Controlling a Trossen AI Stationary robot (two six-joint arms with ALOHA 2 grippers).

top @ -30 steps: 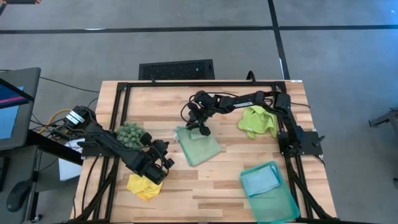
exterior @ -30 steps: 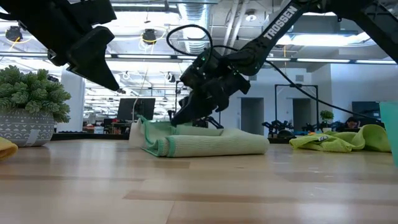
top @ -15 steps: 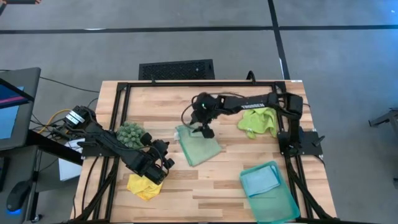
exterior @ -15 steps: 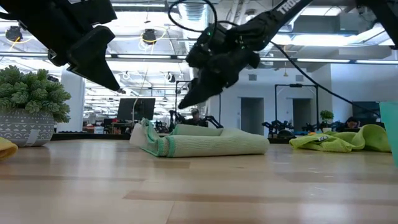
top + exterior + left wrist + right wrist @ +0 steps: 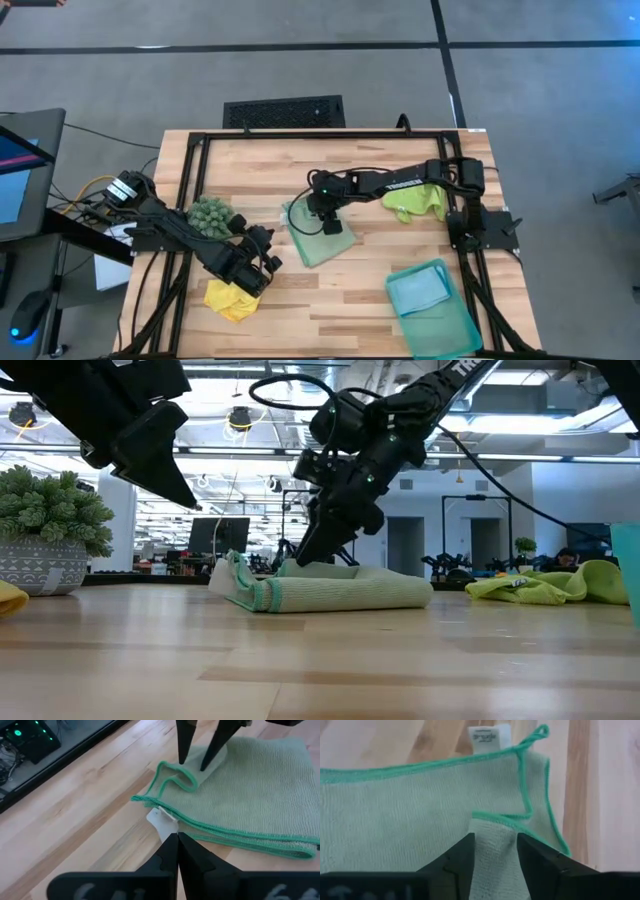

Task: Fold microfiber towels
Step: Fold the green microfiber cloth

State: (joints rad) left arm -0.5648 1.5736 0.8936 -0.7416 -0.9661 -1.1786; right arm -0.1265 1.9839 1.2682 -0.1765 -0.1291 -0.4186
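A pale sage green towel lies folded over on the wooden table's middle, its teal-stitched edges and white label toward the left arm. My right gripper points steeply down over the far left corner of its upper layer, open, with one finger on each side of that flap. My left gripper hovers shut near the table's left, between the sage towel and a crumpled yellow towel. Near the right arm's base, a lime green towel lies bunched. My right gripper's fingertips stand at the surface of the sage towel's upper layer, coming from above. I cannot tell whether they touch the cloth.
A teal tray at the near right holds a folded light blue towel. A dark green spiky clump in a pot stands at the left, close to the left arm. Bare wood lies in front of the sage towel.
My right gripper has risen off the sage towel, shifted a little toward the near edge while turning, and come down again over the upper layer's corner. The towel lies as it did.
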